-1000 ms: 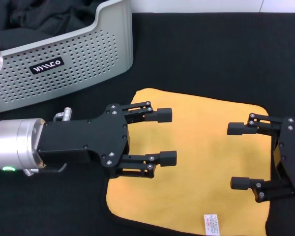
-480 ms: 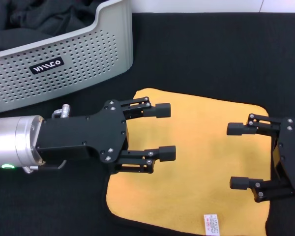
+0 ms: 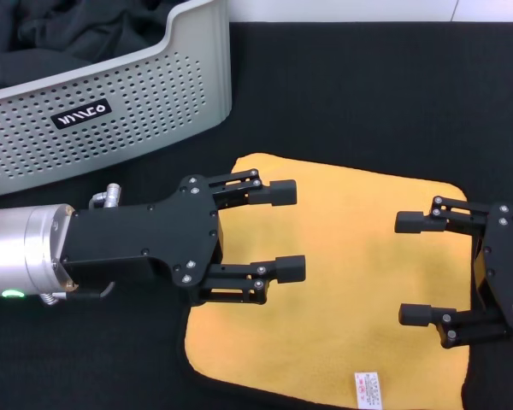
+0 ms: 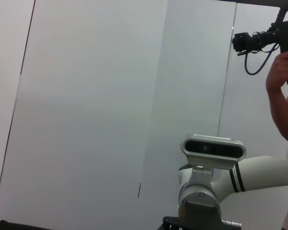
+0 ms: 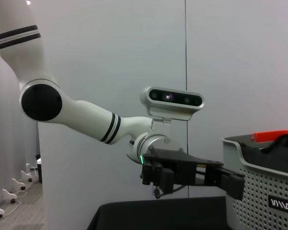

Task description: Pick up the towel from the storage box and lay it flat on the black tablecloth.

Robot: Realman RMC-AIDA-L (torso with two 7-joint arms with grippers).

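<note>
The yellow-orange towel (image 3: 342, 282) lies spread flat on the black tablecloth (image 3: 368, 94), its small white label (image 3: 369, 389) at the near edge. My left gripper (image 3: 289, 231) is open and empty, hovering over the towel's left side. My right gripper (image 3: 415, 269) is open and empty over the towel's right side. The light grey storage box (image 3: 145, 94) stands at the far left, apart from the towel, with a black label (image 3: 82, 113) on its wall. The box also shows in the right wrist view (image 5: 261, 191), as does the left gripper (image 5: 225, 179).
Plain black cloths (image 3: 85, 30) lie inside the storage box. In the left wrist view a person (image 4: 283, 81) holds a camera beside the robot's right arm. The tablecloth covers the whole table around the towel.
My left gripper has risen slightly. The right gripper and the towel have hardly moved.
</note>
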